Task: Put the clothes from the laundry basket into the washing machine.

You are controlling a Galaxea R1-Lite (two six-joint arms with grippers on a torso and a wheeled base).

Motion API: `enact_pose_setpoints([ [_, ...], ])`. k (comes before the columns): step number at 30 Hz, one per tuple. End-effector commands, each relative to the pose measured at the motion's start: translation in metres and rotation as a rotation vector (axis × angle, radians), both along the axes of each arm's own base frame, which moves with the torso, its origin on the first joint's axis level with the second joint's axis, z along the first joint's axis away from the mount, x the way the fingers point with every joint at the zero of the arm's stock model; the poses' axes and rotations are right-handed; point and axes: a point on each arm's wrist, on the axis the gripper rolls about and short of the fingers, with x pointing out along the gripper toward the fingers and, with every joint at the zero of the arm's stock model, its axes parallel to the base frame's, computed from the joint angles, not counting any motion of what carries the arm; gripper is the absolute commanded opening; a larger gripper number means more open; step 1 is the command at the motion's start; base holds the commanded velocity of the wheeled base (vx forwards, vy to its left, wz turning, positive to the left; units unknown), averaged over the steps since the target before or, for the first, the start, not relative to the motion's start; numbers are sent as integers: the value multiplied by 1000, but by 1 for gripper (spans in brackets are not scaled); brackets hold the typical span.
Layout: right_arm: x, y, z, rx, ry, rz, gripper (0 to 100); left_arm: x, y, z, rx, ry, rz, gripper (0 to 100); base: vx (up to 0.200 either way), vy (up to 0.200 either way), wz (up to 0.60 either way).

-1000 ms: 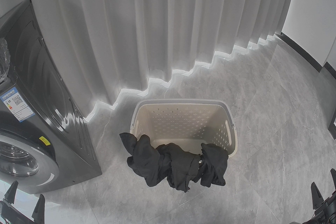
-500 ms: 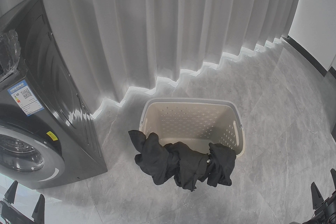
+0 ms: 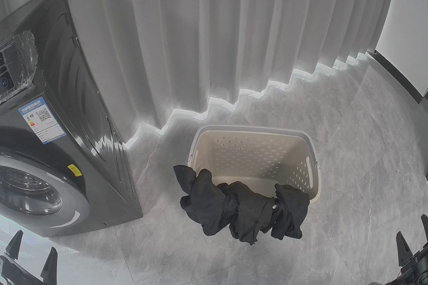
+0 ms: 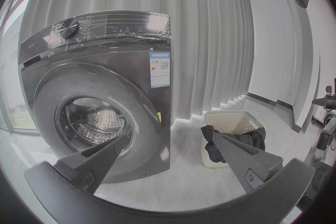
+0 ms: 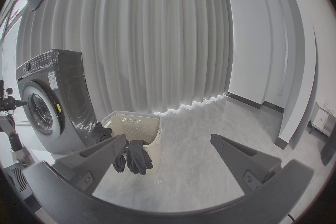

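Observation:
A cream laundry basket stands on the grey floor in front of the curtain. Black clothes hang bunched over its near rim, partly inside and partly outside. The dark washing machine stands to the left of the basket, its round door facing forward. My left gripper is low at the left, in front of the machine, open and empty. My right gripper is low at the right, short of the basket, open and empty. The left wrist view shows the machine's drum window, the basket and the clothes.
A white pleated curtain hangs behind the basket and machine. A white wall with a dark baseboard runs along the right. Bare grey floor lies around the basket. A small white cabinet stands far right.
The scene in the head picture has shifted right, so the camera has turned left; more of the washing machine shows. Basket and clothes keep their places relative to each other, but have shifted right relative to both grippers.

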Motion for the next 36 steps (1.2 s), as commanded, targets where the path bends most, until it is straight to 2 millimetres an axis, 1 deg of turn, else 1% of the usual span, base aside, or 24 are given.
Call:
enact_pose_setpoints([
  [1,1,0,-5,0,9,0,100,0,0,-5,1,3,0,100,0,0,0],
  [8,1,0,-5,0,9,0,100,0,0,-5,2,3,0,100,0,0,0],
  [17,1,0,-5,1,7,-1,100,0,0,-5,4,3,0,100,0,0,600],
  [29,1,0,-5,1,7,-4,100,0,0,-5,4,3,0,100,0,0,0],
  [35,1,0,-5,1,9,-1,100,0,0,-5,4,3,0,100,0,0,600],
  [36,1,0,-5,1,7,-1,100,0,0,-5,4,3,0,100,0,0,0],
])
